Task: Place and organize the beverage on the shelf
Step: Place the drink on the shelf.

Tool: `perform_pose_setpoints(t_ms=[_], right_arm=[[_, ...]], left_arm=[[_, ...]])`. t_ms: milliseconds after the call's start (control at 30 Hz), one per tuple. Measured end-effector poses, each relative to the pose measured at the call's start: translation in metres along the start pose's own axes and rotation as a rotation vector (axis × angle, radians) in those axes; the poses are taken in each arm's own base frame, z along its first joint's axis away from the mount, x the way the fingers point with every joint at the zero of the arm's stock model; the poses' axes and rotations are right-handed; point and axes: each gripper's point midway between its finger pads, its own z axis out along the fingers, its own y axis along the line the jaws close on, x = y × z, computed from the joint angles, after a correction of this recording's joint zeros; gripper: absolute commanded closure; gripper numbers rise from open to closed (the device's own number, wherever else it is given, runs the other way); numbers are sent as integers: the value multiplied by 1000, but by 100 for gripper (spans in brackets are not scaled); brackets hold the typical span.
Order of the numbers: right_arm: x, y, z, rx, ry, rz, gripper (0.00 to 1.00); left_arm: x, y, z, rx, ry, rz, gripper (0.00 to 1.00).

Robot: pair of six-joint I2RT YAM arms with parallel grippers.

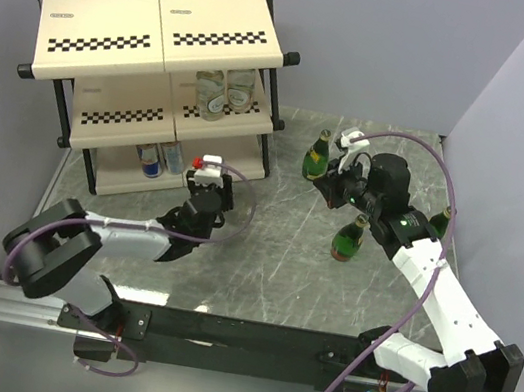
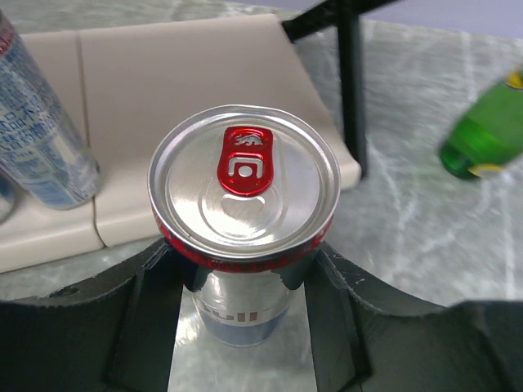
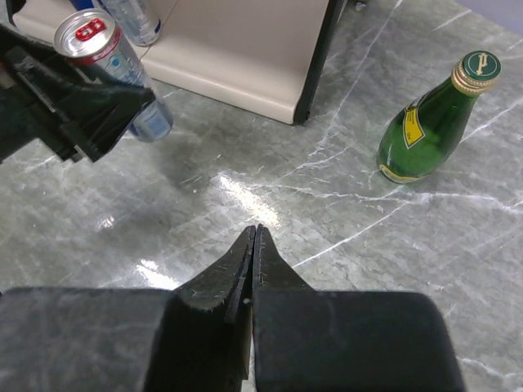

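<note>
Marble table (image 1: 269,268): left gripper (image 2: 245,273) clamps 1 can (image 2: 245,184) (red tab) near the shelf (image 1: 110,22); right gripper (image 3: 252,245) closed, empty.

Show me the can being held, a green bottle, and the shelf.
can (image 2: 243,175), left wrist view, on its silver lid.
green bottle (image 3: 421,122), right wrist view, on its glass body.
shelf (image 1: 111,17), top view, on its top panel.

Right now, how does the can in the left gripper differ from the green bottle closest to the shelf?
The can is silver with a red tab; the green bottle has a gold cap. The can is straight-sided; the bottle narrows to a neck. The left gripper clamps the can; the bottle stands free on the table. Both are upright, off the shelf.
</note>
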Motion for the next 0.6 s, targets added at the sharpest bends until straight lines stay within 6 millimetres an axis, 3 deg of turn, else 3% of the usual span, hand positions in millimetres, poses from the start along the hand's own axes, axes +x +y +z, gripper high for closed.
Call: perform_pose_setpoints(t_ms=[300,600], right_arm=[[0,0,0,-7,-2,10,100],[-1,-2,-2,-11,-5,23,100]], left_arm=[[-6,5,30,-101,-39,27,100],[-13,24,53,-173,-59,14,100]])
